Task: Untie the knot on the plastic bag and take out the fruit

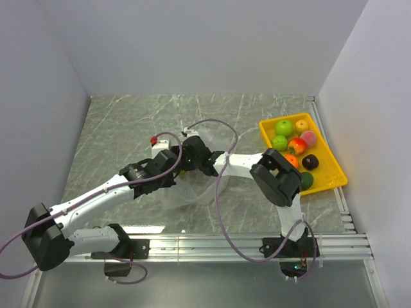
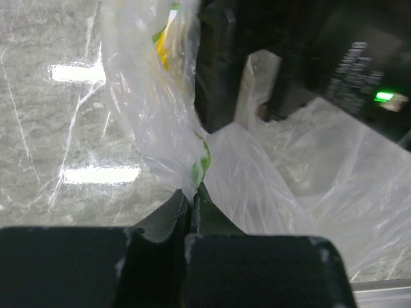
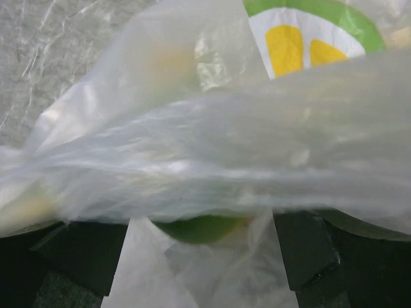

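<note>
The clear plastic bag [image 1: 191,190] lies crumpled on the marble table between my two grippers. My left gripper [image 2: 191,197] is shut on a pinched fold of the bag's film [image 2: 154,122] and holds it up. My right gripper [image 3: 202,256] stands open, its fingers [image 3: 307,253] wide apart with film draped over them. Between them a green fruit [image 3: 200,228] shows through the plastic. A lime-slice logo [image 3: 302,35] with yellow segments is printed on the film further in. In the top view both grippers meet at the bag's upper part [image 1: 192,158]. I cannot make out the knot.
A yellow tray [image 1: 329,172] at the right holds several fruits, among them green apples [image 1: 284,127] and a dark plum [image 1: 311,161]. Purple cables [image 1: 221,192] loop over the bag. White walls enclose the table; a metal rail [image 1: 257,247] runs along the near edge.
</note>
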Robot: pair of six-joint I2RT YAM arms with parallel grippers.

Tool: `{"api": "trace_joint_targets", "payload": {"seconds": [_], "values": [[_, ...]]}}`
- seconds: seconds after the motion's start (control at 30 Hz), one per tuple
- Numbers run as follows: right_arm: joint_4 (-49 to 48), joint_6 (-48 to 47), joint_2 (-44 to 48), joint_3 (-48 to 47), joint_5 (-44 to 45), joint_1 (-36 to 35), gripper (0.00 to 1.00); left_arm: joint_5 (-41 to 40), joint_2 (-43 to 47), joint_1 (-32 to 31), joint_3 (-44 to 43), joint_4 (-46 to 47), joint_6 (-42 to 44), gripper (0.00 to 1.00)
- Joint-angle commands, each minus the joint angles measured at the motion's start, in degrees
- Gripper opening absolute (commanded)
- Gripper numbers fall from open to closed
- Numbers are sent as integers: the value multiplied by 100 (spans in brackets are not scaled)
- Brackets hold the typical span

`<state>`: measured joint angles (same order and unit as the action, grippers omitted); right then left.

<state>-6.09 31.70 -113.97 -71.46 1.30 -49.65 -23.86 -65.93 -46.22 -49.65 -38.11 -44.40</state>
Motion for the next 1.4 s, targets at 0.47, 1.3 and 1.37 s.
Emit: {"api": "trace_joint_targets", "payload": {"seconds": [0.47,1.3,1.37], "values": [[-7,-243,-231,-255,116,-71,45,74,432,297,614,339,-297,4],[2374,-1518,4249,220,633,604,17,-242,116,877,298,532,274,2],[2637,-1448,4575,316,801,1245,17,-234,116,930,307,550,318,2]]}}
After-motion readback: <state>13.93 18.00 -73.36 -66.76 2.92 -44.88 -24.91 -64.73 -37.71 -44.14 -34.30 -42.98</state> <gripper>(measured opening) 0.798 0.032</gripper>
